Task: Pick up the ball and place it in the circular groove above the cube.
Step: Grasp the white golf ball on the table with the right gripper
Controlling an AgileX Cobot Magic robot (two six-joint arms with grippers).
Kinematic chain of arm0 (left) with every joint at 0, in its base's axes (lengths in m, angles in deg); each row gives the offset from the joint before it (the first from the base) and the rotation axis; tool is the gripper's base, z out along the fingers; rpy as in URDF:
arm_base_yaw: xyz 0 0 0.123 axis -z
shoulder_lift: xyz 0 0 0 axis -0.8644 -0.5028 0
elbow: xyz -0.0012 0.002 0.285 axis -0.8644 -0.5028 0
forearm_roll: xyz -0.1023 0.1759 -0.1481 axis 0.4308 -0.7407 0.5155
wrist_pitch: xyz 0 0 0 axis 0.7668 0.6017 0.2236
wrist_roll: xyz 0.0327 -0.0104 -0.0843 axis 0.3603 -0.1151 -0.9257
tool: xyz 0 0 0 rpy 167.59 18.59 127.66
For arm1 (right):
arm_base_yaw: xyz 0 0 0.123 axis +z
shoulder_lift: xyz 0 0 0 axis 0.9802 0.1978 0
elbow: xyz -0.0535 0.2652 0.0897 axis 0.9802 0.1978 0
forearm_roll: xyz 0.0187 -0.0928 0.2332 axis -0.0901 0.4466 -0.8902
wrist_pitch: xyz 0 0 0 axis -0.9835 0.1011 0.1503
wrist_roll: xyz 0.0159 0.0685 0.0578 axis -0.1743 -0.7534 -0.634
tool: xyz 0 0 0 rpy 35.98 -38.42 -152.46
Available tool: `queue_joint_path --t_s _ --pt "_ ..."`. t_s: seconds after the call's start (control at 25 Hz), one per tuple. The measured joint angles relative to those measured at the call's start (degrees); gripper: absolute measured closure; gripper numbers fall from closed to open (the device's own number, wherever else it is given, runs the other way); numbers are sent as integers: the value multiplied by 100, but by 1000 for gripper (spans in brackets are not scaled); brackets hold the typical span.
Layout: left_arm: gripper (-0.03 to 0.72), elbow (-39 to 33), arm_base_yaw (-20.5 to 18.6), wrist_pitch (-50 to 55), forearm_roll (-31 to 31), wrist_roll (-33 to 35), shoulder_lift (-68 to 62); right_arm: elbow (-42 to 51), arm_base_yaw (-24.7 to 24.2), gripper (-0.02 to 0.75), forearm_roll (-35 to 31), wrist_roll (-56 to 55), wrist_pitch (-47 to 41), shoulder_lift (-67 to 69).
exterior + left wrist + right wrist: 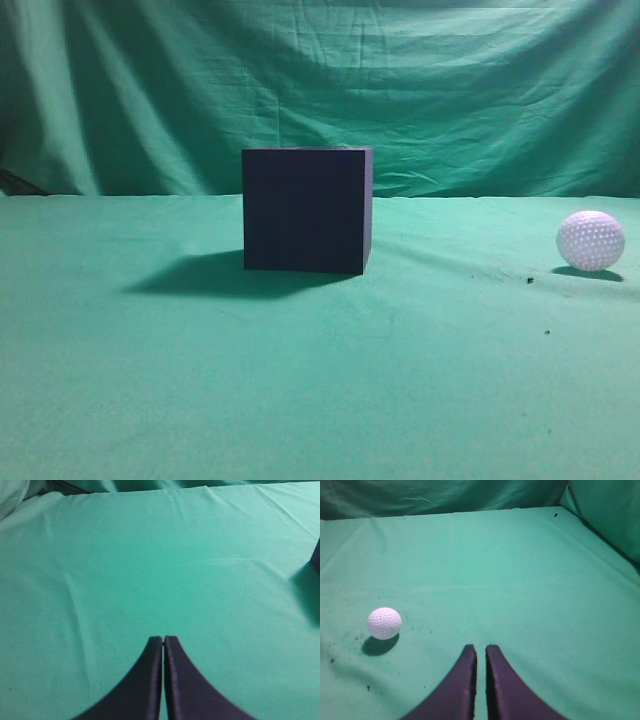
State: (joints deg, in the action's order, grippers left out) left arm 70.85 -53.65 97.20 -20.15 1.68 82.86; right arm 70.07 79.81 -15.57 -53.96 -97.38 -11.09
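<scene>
The dark navy-black cube [306,209] stands in the middle of the green cloth in the exterior view; its top groove is hidden from this low angle. Only its edge [316,555] shows at the right border of the left wrist view. The white dimpled ball [590,241] lies on the cloth far right of the cube. In the right wrist view the ball [384,623] lies ahead and left of my right gripper [480,648], which is shut and empty. My left gripper [163,639] is shut and empty over bare cloth. Neither gripper shows in the exterior view.
A green cloth [320,380] covers the table and a green curtain [320,80] hangs behind it. Small dark specks [530,280] lie on the cloth near the ball. The cloth rises in a fold [605,515] at the right wrist view's far right.
</scene>
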Motion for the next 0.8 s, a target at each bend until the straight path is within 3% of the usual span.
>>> queue_joint_path --t_s 0.8 --pt "688 0 0 0 0 0 0 0 0 689 0 0 12 0"
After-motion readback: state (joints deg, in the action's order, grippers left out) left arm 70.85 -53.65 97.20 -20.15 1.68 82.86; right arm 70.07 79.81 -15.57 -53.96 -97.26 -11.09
